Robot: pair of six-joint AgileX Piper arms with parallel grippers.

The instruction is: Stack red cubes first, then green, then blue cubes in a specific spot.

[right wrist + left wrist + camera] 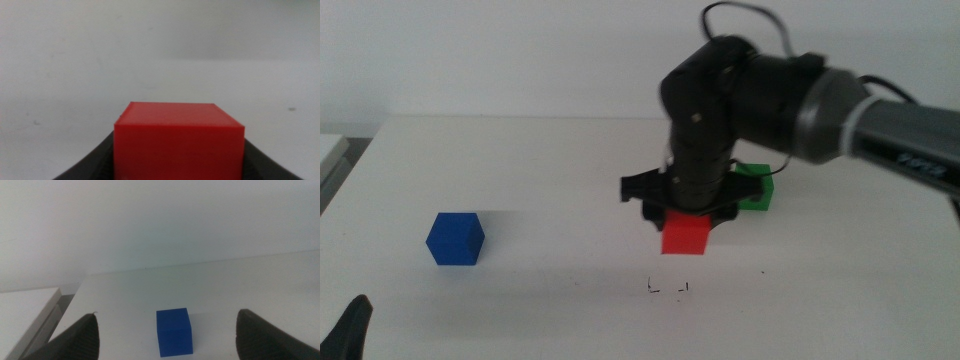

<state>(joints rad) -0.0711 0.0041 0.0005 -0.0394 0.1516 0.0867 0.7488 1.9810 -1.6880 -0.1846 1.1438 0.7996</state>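
The right gripper's [684,222] fingers are clenched on the red cube [684,234], held above the corner marks [668,289]; the left gripper's [167,330] fingers are spread wide.

White table [520,170] against a plain wall [500,50] (soft, even light)

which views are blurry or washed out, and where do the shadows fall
Middle view: bright, washed-out white table, soft shadow beside the blue cube; the right tool holds the red cube in fair focus. Left wrist view: the left tool shows as blurred dark edges, cube fairly sharp. Right wrist view: red cube fills the near field, background hazy.
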